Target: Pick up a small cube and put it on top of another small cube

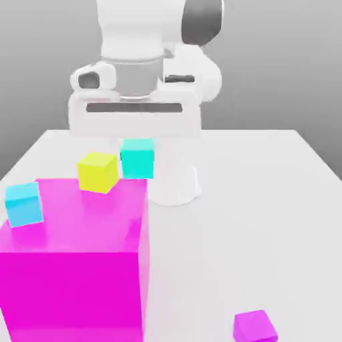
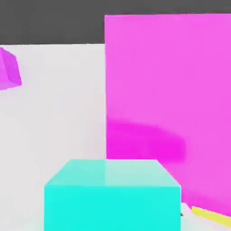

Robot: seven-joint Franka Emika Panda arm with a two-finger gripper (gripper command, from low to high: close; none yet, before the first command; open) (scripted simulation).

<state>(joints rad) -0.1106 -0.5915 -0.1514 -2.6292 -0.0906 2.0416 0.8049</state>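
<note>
The gripper [image 1: 137, 137] hangs below the white arm [image 1: 143, 60] at the back of the table, with its jaws drawn in tight on the small turquoise-green cube [image 1: 137, 158], which sits directly under the hand, held clear of the table surface. In the hand view that same cube [image 2: 113, 196] lies right in front of the camera, square between the fingers. Just beside the held cube, toward the exterior view's left, is a yellow small cube [image 1: 97, 172], resting at the far top edge of the big magenta block [image 1: 73, 260]. A sky-blue small cube [image 1: 24, 204] stands on the block's top near its left edge, well apart from the gripper. The magenta small cube [image 1: 254, 326] lies alone on the white table [image 1: 267, 200] near the front, toward the exterior view's right, far from everything else.
</note>
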